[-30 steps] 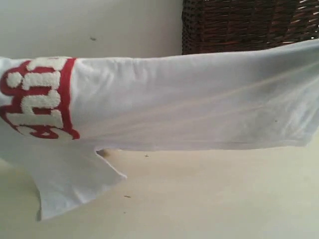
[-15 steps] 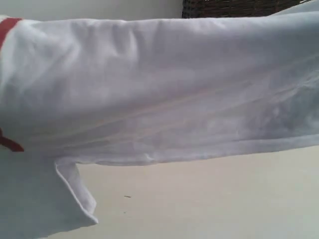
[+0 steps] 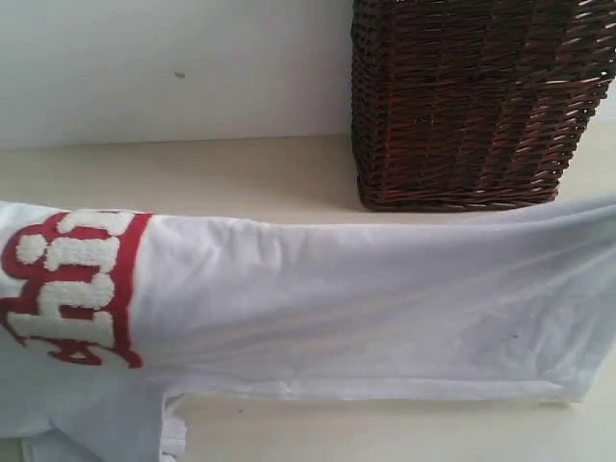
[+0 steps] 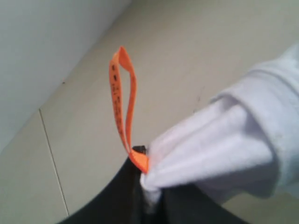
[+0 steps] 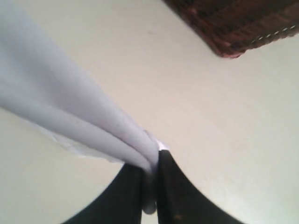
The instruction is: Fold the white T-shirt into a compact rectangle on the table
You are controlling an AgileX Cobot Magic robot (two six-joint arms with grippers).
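Note:
The white T-shirt (image 3: 327,303) hangs stretched as a long band across the exterior view, its red patch with fuzzy white letters (image 3: 72,284) at the left and a sleeve drooping at the lower left. Neither gripper shows in that view. In the left wrist view my left gripper (image 4: 148,179) is shut on a bunch of the white T-shirt (image 4: 224,149), with the orange neck tag (image 4: 122,100) sticking out beside the dark fingers. In the right wrist view my right gripper (image 5: 150,175) is shut on a folded edge of the white T-shirt (image 5: 60,100). The table (image 3: 192,173) lies below.
A dark brown wicker basket (image 3: 472,96) stands at the back right on the table, just behind the cloth; its corner (image 5: 238,23) shows in the right wrist view. A pale wall (image 3: 173,67) rises behind the table.
The shirt has dropped from high in the exterior view to much lower, uncovering the basket and wall. The red lettered patch is back in sight at the left.

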